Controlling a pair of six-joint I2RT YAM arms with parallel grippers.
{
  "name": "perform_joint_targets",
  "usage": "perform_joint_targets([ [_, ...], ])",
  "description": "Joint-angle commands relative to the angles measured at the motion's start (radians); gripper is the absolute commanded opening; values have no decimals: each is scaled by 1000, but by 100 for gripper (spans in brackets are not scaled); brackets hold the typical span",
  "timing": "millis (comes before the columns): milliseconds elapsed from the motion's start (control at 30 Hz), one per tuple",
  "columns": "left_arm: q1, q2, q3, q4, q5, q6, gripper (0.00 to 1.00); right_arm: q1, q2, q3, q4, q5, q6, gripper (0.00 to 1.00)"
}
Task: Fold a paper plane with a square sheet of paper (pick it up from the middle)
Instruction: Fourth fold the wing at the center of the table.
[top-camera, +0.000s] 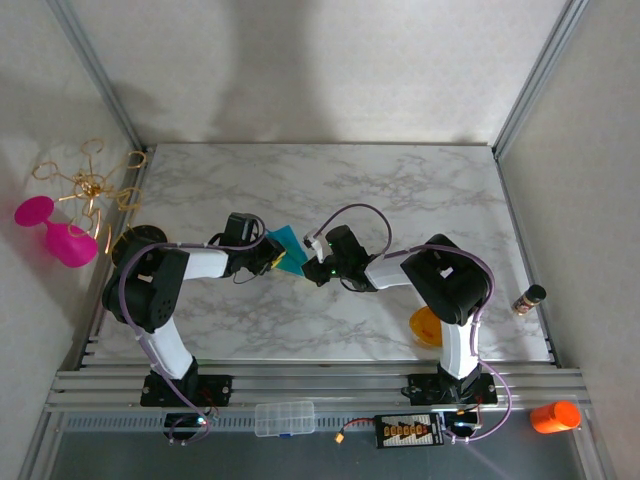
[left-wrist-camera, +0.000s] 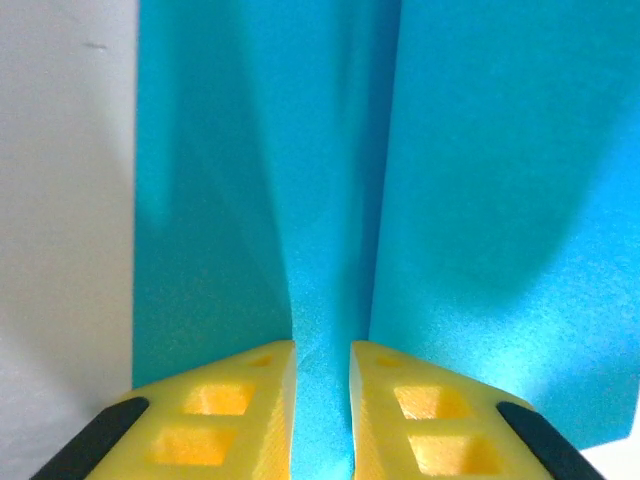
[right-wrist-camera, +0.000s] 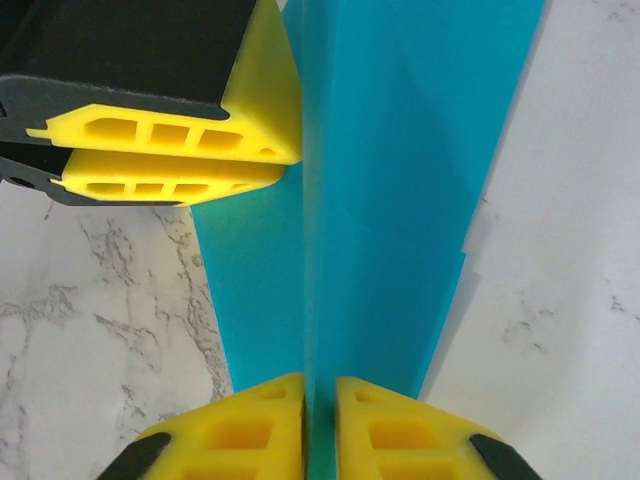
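Creasing probably needed even, aligned moves, since right gripper (right-wrist-camera: 320, 420) pinched the folded square sheet of paper (left-wrist-camera: 480, 200) and left gripper rested against it from the left.

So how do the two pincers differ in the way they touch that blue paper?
The left pincer shows a visible gap, with no fold of the blue paper in it; the right pincer is closed almost fully on the paper. They reach it from opposite sides. Both have yellow tips.
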Motion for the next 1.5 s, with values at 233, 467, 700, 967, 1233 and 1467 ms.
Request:
perform_joint_targets([
  [233,-10,15,0,-53,-17,22,20,-6,3,28,-9,-61,20,5],
  [467,-5,-62,12,-100,-73,52,19,-9,19,29,-8,-114,82,3],
  [700,6,-170,-28,-94,-109,80,20,-21,42,43,-19,-187,170,2],
  [967,8,-236,-125,4,-77,60,20,-25,71,65,-41,-226,217,2],
  [1233,7,-212,-165,114,-25,21,22,-25,99,78,-63,-254,276,0],
  [1467,2,-188,-173,176,-8,7,23,-24,112,99,-113,-267,345,0],
])
